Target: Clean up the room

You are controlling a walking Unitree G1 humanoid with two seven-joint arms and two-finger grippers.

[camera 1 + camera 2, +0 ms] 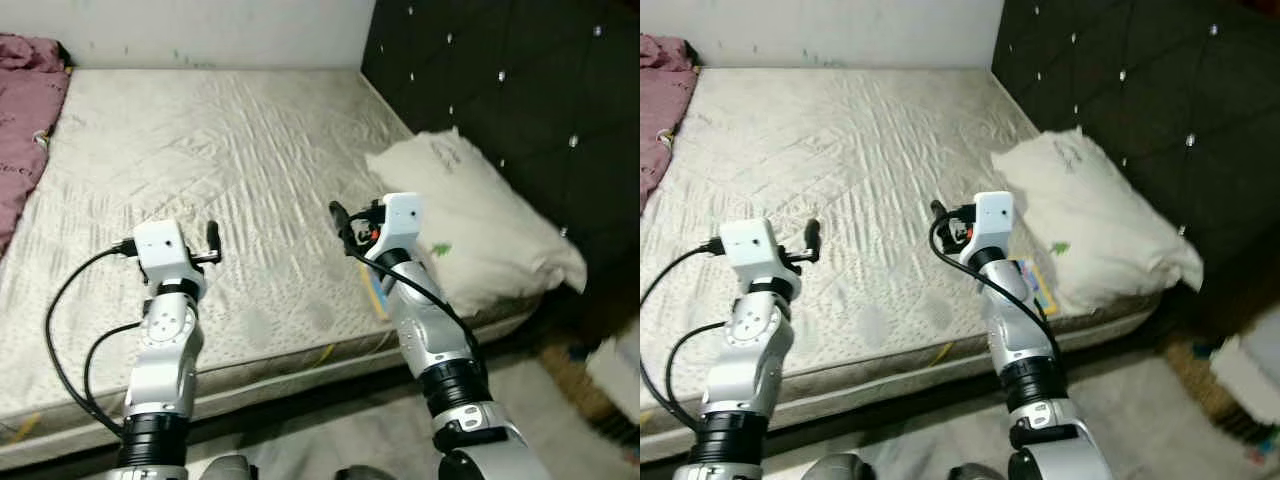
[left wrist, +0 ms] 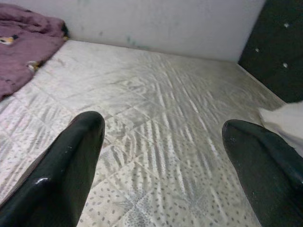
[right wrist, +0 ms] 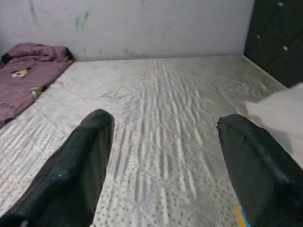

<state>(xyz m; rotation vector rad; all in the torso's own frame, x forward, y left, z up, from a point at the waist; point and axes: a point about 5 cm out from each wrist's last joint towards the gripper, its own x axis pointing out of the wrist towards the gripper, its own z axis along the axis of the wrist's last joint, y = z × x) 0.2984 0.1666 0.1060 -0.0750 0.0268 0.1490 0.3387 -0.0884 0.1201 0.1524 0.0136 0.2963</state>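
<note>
Both arms raised over the bed (image 1: 230, 170), left gripper (image 2: 163, 142) and right gripper (image 3: 163, 137) with fingers spread, empty; likely staged to reach the pillow (image 1: 470, 215) or purple blanket (image 1: 25, 130).

No readable text anywhere; faint grey marks on the cream rectangular fabric pillow (image 1: 470, 215) may be print, too blurred to read.

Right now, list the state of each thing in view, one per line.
left pincer: open, empty, above the mattress
right pincer: open, empty
mattress: bare, no sheet
pillow: lying against the headboard
purple blanket: crumpled at the far left
</note>
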